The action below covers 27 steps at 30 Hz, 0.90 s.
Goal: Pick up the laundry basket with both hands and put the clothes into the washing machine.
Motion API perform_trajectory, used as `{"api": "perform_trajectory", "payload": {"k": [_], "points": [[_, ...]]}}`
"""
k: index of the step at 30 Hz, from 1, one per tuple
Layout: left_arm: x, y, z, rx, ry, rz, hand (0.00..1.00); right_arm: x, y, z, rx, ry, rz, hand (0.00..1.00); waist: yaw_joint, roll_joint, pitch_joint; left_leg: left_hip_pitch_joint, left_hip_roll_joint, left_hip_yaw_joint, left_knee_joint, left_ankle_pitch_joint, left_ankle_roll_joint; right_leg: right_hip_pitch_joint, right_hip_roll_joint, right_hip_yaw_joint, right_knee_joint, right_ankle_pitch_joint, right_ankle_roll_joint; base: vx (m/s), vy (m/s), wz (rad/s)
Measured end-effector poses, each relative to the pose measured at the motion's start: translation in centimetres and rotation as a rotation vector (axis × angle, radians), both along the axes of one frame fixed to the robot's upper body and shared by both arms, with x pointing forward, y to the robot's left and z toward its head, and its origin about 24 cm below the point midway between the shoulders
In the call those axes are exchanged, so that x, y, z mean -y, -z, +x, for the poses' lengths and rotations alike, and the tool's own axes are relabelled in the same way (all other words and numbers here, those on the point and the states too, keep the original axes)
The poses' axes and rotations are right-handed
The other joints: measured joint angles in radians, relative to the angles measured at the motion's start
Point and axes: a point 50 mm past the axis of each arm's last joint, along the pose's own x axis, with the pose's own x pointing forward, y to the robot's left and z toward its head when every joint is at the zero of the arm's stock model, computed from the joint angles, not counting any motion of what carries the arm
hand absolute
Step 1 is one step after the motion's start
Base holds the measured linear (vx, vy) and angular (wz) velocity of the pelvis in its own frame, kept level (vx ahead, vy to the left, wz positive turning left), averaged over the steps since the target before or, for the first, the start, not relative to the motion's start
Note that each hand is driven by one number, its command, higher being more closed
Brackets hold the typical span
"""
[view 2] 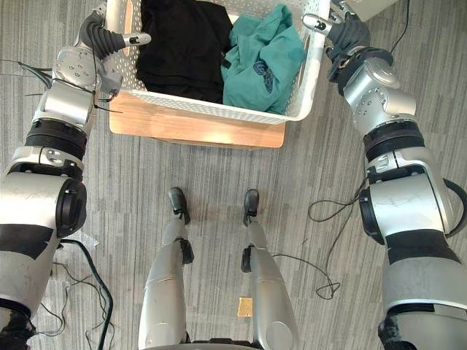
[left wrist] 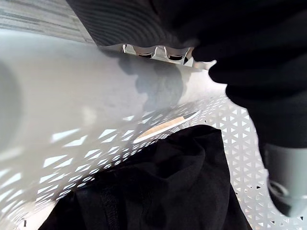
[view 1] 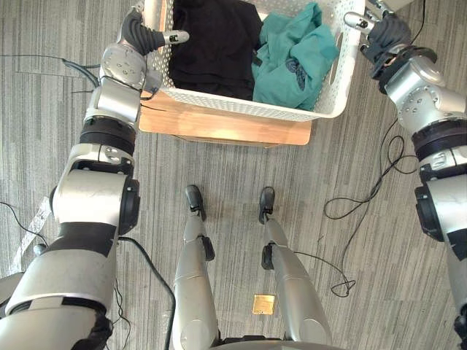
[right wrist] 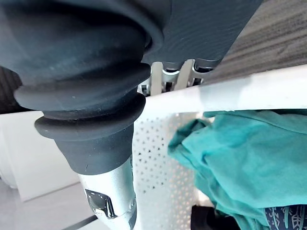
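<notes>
A white perforated laundry basket (view 1: 241, 104) is at a low wooden table (view 1: 226, 125) ahead of me. It holds a black garment (view 1: 211, 44) on the left and a teal garment (view 1: 295, 58) on the right. My left hand (view 1: 142, 33) is open at the left rim (left wrist: 72, 96), with its fingers outside under the rim and its thumb (left wrist: 285, 187) hooked inside by the black cloth (left wrist: 158, 187). My right hand (view 1: 379, 33) is open at the right rim (right wrist: 240, 93) the same way, its thumb (right wrist: 110, 201) inside near the teal cloth (right wrist: 240, 153). I cannot tell whether the basket is lifted off the table.
The table's front edge runs just below the basket's near wall. Grey striped carpet (view 1: 350, 146) lies around it, with a small brass floor plate (view 1: 263, 304) close in front of me. A white surface (right wrist: 29, 163) shows beyond the right hand.
</notes>
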Motion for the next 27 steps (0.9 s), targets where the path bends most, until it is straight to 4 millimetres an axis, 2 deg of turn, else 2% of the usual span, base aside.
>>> {"api": "perform_trajectory", "payload": {"k": [3, 6, 9, 14, 27], "points": [[0.18, -0.02, 0.02, 0.008, -0.004, -0.009, 0.0, -0.1, 0.01, 0.04, -0.003, 0.015, -0.028, 0.0, 0.0, -0.004, 0.0, -0.016, 0.003, -0.006, 0.035, -0.02, 0.003, 0.0, 0.0, -0.002, 0.001, 0.001, -0.001, -0.02, 0.014, 0.01], [0.31, -0.03, 0.04, 0.008, -0.007, -0.002, 0.0, -0.42, 0.42, 0.3, -0.032, 0.076, -0.265, 0.0, -0.007, -0.005, 0.0, -0.038, 0.006, -0.017, 0.081, -0.046, 0.006, 0.001, -0.001, -0.002, 0.003, 0.001, 0.0, -0.04, 0.01, -0.01], [0.08, -0.07, 0.01, -0.004, -0.021, 0.039, 0.0, -0.4, 0.01, 0.49, -0.061, 0.126, -0.471, 0.0, -0.014, -0.006, -0.001, -0.049, 0.008, -0.025, 0.101, -0.053, 0.008, 0.001, -0.001, -0.005, 0.003, 0.001, 0.0, -0.04, 0.0, 0.02], [0.43, -0.01, 0.09, -0.02, -0.015, 0.086, 0.0, -0.15, -0.16, 0.66, -0.086, 0.191, -0.622, 0.0, -0.01, -0.008, -0.002, -0.052, 0.006, -0.028, 0.103, -0.056, 0.003, 0.001, -0.002, -0.008, 0.002, -0.005, 0.006, -0.02, -0.005, 0.02], [0.86, -0.54, 0.09, -0.019, 0.004, 0.09, 0.0, 0.46, -0.29, 0.62, -0.093, 0.216, -0.623, 0.0, -0.003, -0.008, -0.002, -0.074, 0.006, -0.035, 0.136, -0.065, 0.011, -0.004, -0.004, -0.009, 0.001, -0.004, 0.005, 0.0, 0.0, 0.0]]}}
